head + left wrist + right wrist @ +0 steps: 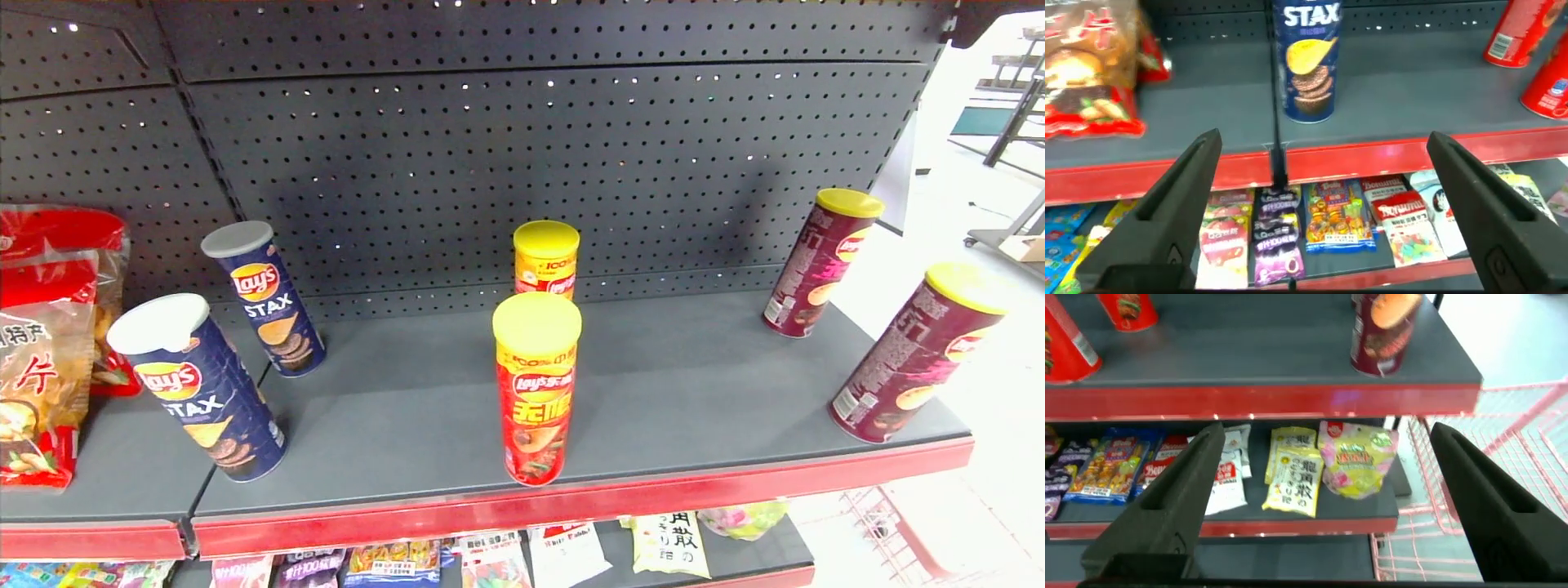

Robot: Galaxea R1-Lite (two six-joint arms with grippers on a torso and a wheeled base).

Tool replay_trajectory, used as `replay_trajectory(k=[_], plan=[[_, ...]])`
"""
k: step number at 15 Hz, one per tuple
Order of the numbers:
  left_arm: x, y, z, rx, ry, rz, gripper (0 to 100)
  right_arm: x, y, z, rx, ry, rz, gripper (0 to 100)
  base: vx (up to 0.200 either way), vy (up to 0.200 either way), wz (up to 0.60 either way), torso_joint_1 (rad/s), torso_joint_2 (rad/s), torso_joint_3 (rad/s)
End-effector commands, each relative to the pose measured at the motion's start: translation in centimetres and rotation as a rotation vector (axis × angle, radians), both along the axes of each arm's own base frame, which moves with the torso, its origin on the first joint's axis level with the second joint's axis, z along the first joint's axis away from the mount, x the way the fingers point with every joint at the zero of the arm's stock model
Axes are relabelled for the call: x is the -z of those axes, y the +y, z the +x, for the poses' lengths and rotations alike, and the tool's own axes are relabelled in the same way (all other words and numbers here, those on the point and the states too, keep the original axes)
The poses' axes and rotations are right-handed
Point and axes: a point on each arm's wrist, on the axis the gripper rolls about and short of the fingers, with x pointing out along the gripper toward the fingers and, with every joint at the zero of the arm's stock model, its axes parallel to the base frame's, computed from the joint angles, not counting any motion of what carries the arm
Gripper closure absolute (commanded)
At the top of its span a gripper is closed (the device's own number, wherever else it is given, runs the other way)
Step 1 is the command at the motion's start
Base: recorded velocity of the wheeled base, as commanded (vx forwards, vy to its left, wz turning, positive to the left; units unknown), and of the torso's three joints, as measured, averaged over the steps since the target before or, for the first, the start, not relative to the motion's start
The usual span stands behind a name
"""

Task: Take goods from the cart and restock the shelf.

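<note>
Shelf (694, 384) sorted by flavour: red chip can (535, 392) at front centre, blue cans (200, 384) to its left, maroon cans (914, 355) to its right, the gaps seemingly awaiting stock. Left pincer (1323, 143) and right pincer (1327, 431) hang spread and empty below it, with the pink cart (1503, 465) to its lower right.

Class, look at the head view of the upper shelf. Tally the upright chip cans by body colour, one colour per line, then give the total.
Navy cans: 2
Red-and-yellow cans: 2
Maroon cans: 2
Total: 6
</note>
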Motion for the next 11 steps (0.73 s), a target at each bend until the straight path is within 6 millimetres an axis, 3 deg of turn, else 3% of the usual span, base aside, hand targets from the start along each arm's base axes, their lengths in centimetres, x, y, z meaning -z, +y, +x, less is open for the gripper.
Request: replay_trajectory(k=[1,11], plan=[[0.01,0.00,0.00,0.000,0.000,-0.001,0,0.11,0.00,0.05,-0.001,-0.003,-0.002,0,0.000,0.000,0.00,0.000,0.00,0.000],[0.01,0.00,0.00,0.000,0.000,-0.001,0,0.13,0.01,-0.01,0.007,-0.010,0.005,0,0.000,0.000,0.00,0.000,0.00,0.000]])
